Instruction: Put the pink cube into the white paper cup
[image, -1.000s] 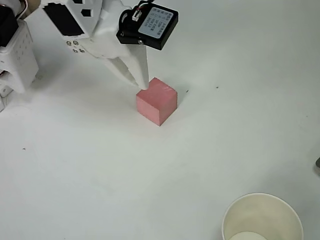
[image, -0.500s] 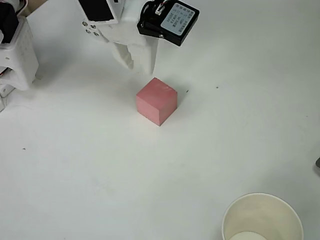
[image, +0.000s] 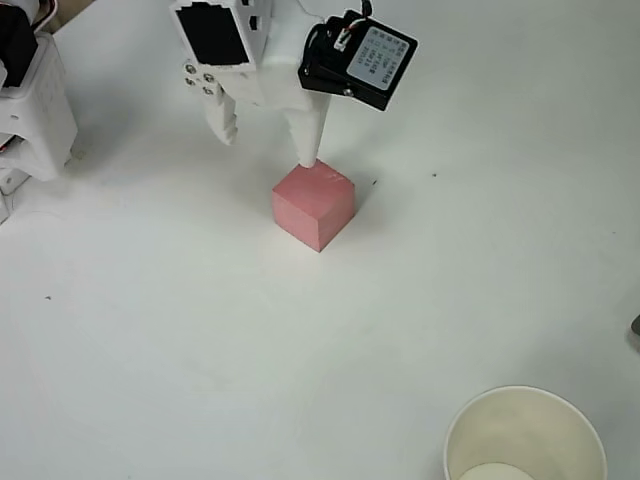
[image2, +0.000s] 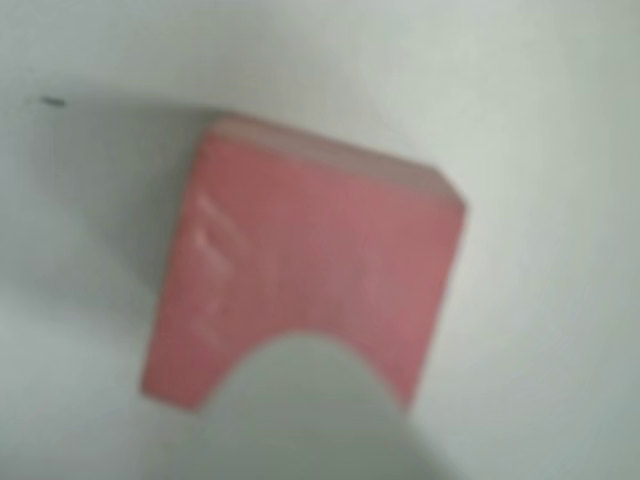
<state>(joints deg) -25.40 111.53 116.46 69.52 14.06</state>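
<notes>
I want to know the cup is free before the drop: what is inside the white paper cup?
In the overhead view the white paper cup shows only its cream inner wall and pale bottom. The frame edge cuts off its lower part. The pink cube sits on the table.

Matt pink cube (image: 313, 205); smooth paper cup (image: 525, 436)

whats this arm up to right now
A white robot arm has its gripper open over a pink cube on the white table. In the overhead view one fingertip sits at the cube's top back edge and the other finger hangs apart to the left, so nothing is gripped yet. The wrist view shows the cube close below a finger. The white paper cup stands upright at the lower right, well apart from the cube.
</notes>
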